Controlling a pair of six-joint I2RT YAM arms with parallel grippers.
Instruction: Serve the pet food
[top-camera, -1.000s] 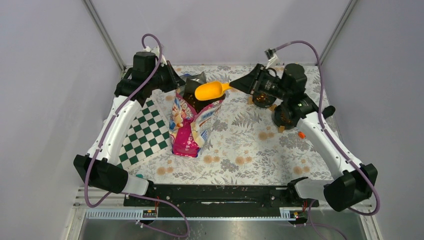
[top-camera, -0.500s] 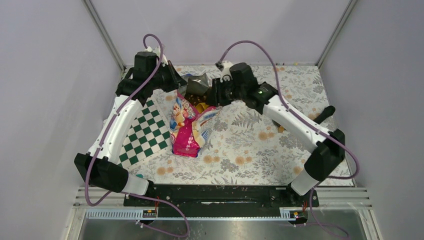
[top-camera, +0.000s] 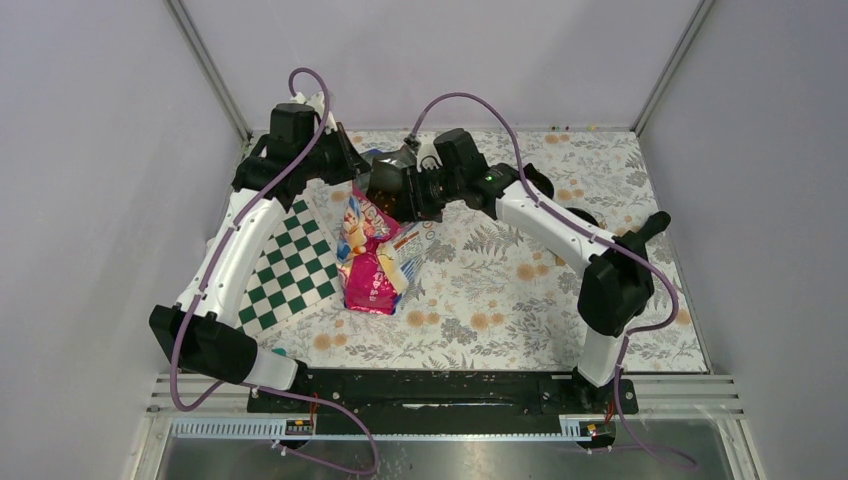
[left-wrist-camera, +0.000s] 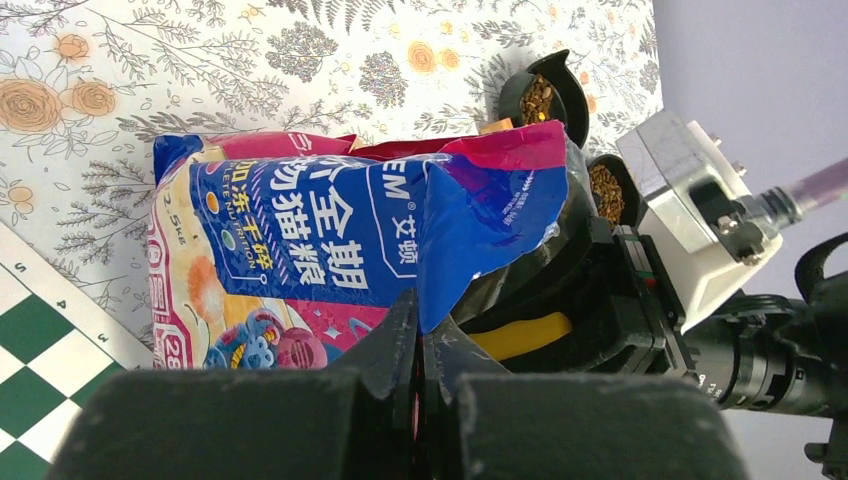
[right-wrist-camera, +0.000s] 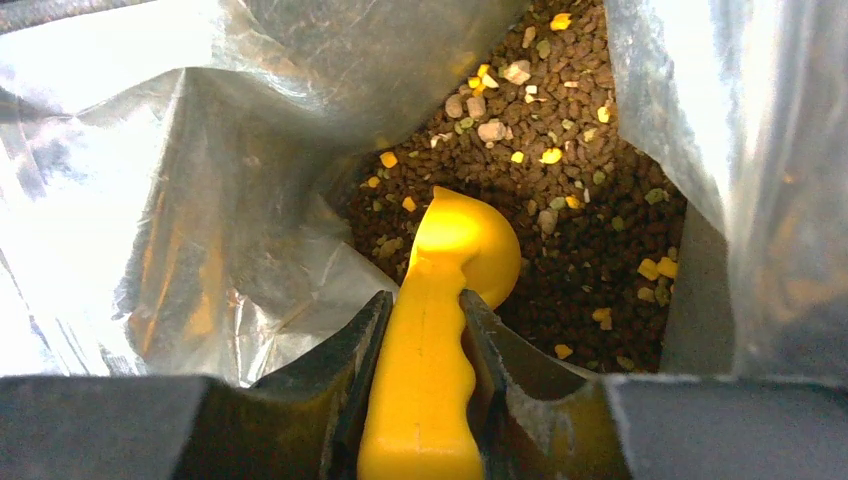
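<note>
Where the pet food lies: a loose brown kibble mass, the pet food, is seen deep inside the opened bag, touching and surrounding the tip of the scoop.
Right end effector: clenched on the handle of the yellow-orange scoop and reached into the foil-lined bag mouth; the kibble is found just beyond its fingertips.
Left end effector: clamped shut on the bag's upper edge, with the kibble hidden from it behind the printed wall.
Bag position: propped on the floral counter, just beside a checkered mat.
Counts: one bag, one scoop and one mat are counted, along with two black bowls.
Bowl contents: kibble is seen in both.
</note>
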